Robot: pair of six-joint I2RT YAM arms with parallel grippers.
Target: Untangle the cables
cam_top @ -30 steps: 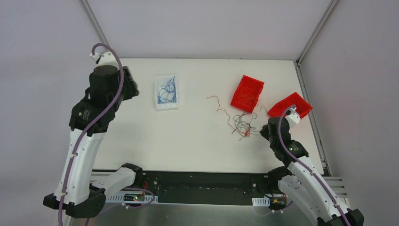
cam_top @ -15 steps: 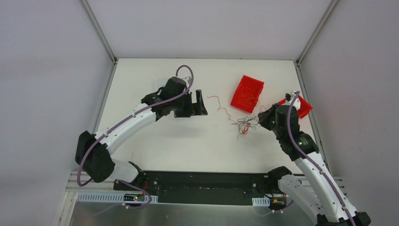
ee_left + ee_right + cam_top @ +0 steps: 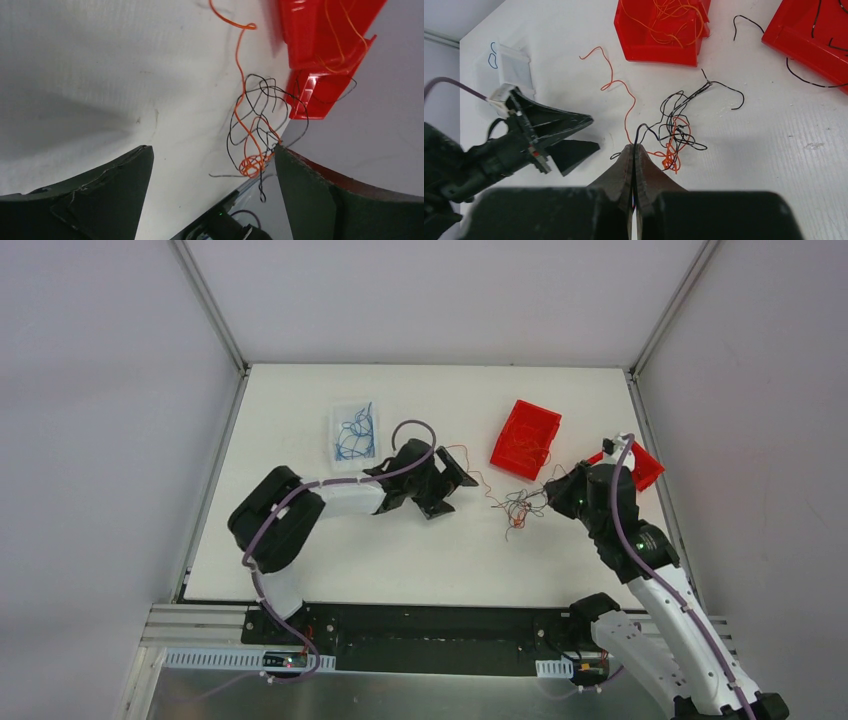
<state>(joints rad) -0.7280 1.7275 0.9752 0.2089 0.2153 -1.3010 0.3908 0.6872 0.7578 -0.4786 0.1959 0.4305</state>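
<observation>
Mid-untangle: right hand [image 3: 634, 147] clenched on what looks like a black strand [image 3: 640, 129] of the cables [image 3: 674, 135], knotted on the worktop [image 3: 774, 150] near the red bins [image 3: 659, 35]; left hand [image 3: 211, 148] wide open facing them, so next I'd guess it pinches the orange strand [image 3: 616, 85] and pulls apart.

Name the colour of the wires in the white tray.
The wires are blue; top view shows best.
</observation>
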